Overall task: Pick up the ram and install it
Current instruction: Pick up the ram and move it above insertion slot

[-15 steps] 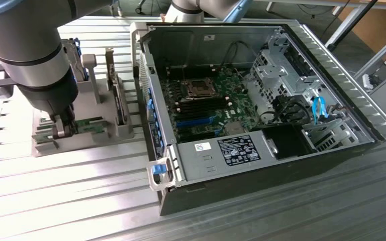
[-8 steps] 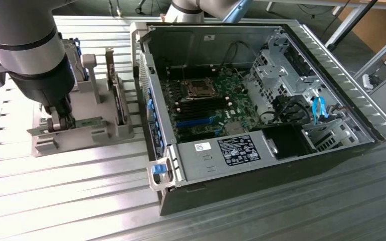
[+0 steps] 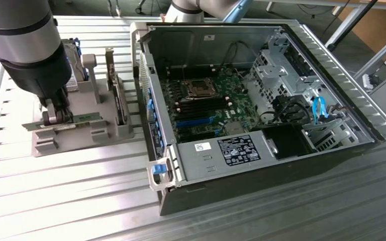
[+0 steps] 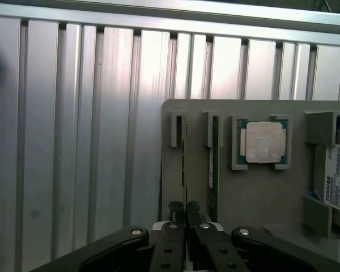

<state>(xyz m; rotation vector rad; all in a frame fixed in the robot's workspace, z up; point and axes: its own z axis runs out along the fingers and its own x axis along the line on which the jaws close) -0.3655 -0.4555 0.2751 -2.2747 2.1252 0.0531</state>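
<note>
Slatted aluminium table (image 3: 59, 201) is seen underneath. At the exterior view's left, the ram (image 3: 82, 118) is clamped edge-on by the gripper (image 3: 56, 119) at the grey holder (image 3: 106, 133). Rightwards, an open computer case (image 3: 200, 40) is set.

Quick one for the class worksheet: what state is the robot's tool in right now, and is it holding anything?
Tool: closed, pinching the thin ram stick edge-on at the grey holder.
</note>
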